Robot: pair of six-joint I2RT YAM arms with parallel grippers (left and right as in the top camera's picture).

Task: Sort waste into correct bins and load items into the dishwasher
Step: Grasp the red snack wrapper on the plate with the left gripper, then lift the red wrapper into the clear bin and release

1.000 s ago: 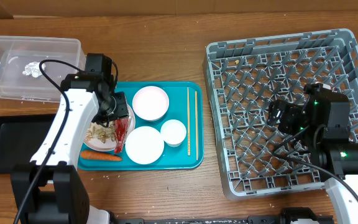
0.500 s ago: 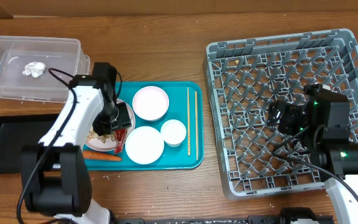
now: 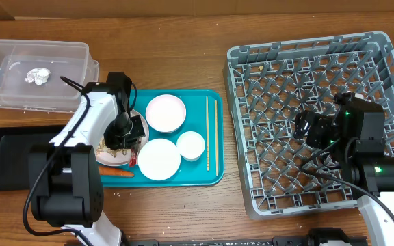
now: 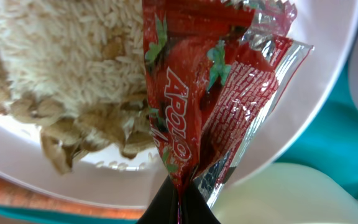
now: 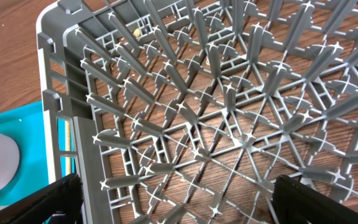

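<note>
left gripper (image 4: 178, 202) is pinched shut on the red wrapper (image 4: 210, 87) by its tip, bottom centre of the wrist view, over the plate (image 4: 337, 81) of rice. guessing that's so it lifts off clean. right gripper (image 5: 176, 205) hangs wide open over the rack (image 5: 229, 112), holding nothing.

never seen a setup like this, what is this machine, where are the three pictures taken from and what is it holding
These are two robot arms at a wooden table, each ending in a two-finger gripper. One picture looks down from above; the other two come from wrist cameras. The left gripper is shut on a red wrapper over a plate of rice and nut scraps. The right gripper hangs open and empty over the grey dish rack. A teal tray carries bowls, a cup, chopsticks and a carrot stick.
</note>
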